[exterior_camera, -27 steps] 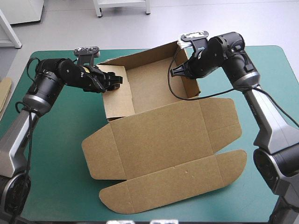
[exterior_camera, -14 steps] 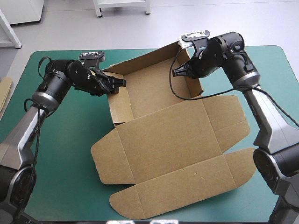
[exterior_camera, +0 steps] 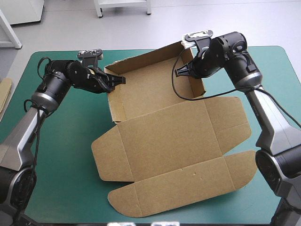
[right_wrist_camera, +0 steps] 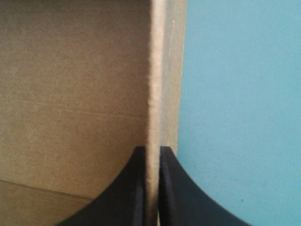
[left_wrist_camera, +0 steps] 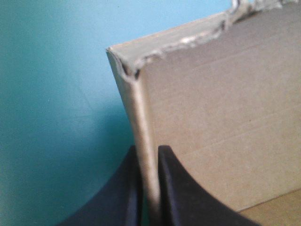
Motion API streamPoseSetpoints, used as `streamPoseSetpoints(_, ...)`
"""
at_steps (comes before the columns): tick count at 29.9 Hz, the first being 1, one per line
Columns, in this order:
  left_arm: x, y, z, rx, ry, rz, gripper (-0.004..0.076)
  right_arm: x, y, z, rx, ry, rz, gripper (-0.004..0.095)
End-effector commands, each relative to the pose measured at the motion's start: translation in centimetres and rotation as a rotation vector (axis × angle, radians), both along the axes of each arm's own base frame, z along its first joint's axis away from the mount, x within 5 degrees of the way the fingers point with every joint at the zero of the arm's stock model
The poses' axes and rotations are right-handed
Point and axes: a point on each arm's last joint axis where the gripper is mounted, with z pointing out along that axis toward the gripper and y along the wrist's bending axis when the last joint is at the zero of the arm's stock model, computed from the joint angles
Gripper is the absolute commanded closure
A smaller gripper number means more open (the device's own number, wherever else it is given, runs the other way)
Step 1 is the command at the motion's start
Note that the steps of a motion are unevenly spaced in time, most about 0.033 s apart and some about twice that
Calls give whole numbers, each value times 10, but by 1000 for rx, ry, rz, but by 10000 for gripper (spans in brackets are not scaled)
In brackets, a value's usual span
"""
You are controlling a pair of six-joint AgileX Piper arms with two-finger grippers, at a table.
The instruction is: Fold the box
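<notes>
The brown box lies in the middle of the table as an open tray, its back and side walls raised and its lid with flaps flat toward the front. My left gripper is at the left wall's top edge near the back corner. In the left wrist view the gripper is shut on that wall, with the board's edge between the fingers. My right gripper grips the right wall from above. The right wrist view shows it shut on the thin wall.
A sliver of more brown board shows at the table's left edge. Bare teal-green cover lies to the left of the lid and along the right side. The right arm's cable hangs into the tray.
The left wall's panel, folded inward earlier, now stands upright. My left gripper's fingers have closed onto its top edge. The box slid slightly right; the right gripper kept its hold.
</notes>
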Motion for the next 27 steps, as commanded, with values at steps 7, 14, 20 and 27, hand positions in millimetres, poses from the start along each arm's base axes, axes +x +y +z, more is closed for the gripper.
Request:
streamPoseSetpoints(7,-12,-7,41,-84,-156,-27,732,-15,6,22,78,-34,35,911)
streamPoseSetpoints(14,2,-3,53,28,-166,-13,732,-4,24,-2,46,21,59,911)
streamPoseSetpoints(20,20,-7,39,58,-113,-19,732,-1,40,-19,-5,44,70,911)
streamPoseSetpoints(27,36,-8,22,139,-63,-19,732,8,48,-39,-40,84,74,911)
